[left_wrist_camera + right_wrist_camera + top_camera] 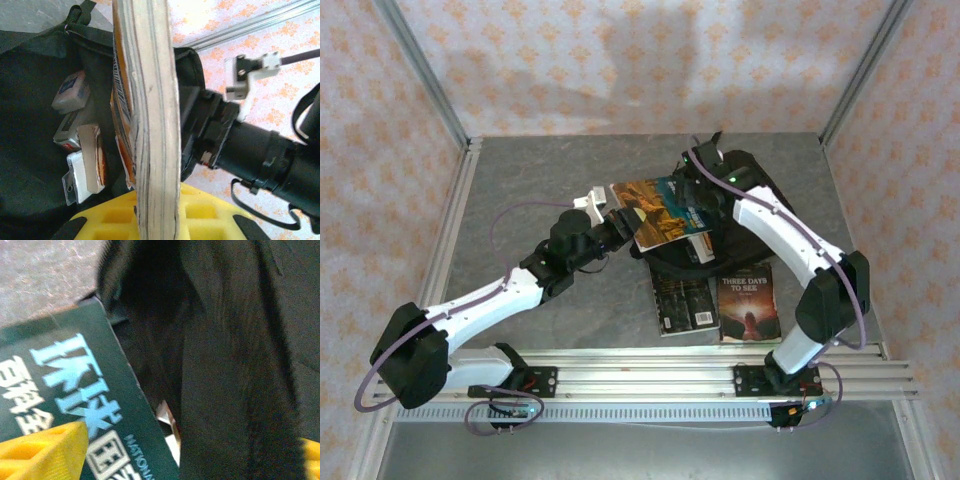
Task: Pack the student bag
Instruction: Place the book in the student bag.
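My left gripper (pixel 157 220) squeezes the green book (pixel 155 125) tight. My right gripper (pixel 178 452) has its yellow fingers (pixel 45 450) spread wide and holds nothing. The table (pixel 520 180) is grey, with pink flowery walls (pixel 620 60) around it. The student bag (pixel 230 365) lies right under both grippers, mouth open, with small boxes (pixel 70 95) inside. The green book hangs over that mouth. A dark book (pixel 682 305) and a red book (pixel 750 300) lie flat just beside the bag.
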### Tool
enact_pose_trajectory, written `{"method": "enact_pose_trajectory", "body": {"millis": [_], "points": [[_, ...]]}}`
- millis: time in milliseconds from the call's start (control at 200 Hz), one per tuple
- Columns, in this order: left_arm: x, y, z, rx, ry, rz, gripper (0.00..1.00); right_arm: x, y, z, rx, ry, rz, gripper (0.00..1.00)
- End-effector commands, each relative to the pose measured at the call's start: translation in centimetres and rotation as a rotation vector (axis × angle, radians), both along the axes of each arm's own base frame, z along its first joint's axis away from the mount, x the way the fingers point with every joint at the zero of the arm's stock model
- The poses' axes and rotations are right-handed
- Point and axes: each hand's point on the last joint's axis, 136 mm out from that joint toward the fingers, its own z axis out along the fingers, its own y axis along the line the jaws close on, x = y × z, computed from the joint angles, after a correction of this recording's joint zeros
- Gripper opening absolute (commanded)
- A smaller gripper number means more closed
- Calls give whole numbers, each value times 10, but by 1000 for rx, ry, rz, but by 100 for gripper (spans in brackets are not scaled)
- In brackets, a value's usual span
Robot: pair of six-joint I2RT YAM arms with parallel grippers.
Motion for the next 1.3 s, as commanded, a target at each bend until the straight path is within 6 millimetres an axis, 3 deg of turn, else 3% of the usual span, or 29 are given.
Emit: {"method": "enact_pose_trajectory", "body": {"millis": [0,180,380,420,490,535,661,851,986,1151,1296], "points": [[-3,-2,26,-51,-88,-8,0,-3,-12,16,-1,-74,-38,76],[-3,0,20,-23,-79,-2,0,-10,-18,20,12,-114,-44,59],[-4,0,19,-17,-74,-5,0,-7,-20,43,12,-167,-43,58],[-4,0,18,-16,-73,-5,0,-7,-18,44,21,-166,-33,49],[-4,0,18,-18,-72,-7,0,-6,-13,43,32,-155,-18,15],[-5,1,19,-20,-74,-6,0,-6,-10,41,38,-142,-6,0],[-8,4,18,2,-78,-6,0,-6,-12,49,38,-152,-12,0],[-14,16,6,74,-71,18,0,-11,-24,112,79,-292,-50,0],[-15,12,0,79,-55,-4,0,-14,-26,138,101,-320,-57,0],[-14,8,3,41,-69,-16,0,-14,-25,148,119,-335,-58,0],[-12,-2,21,-18,-118,-50,0,-13,-21,144,133,-320,-51,0]]}}
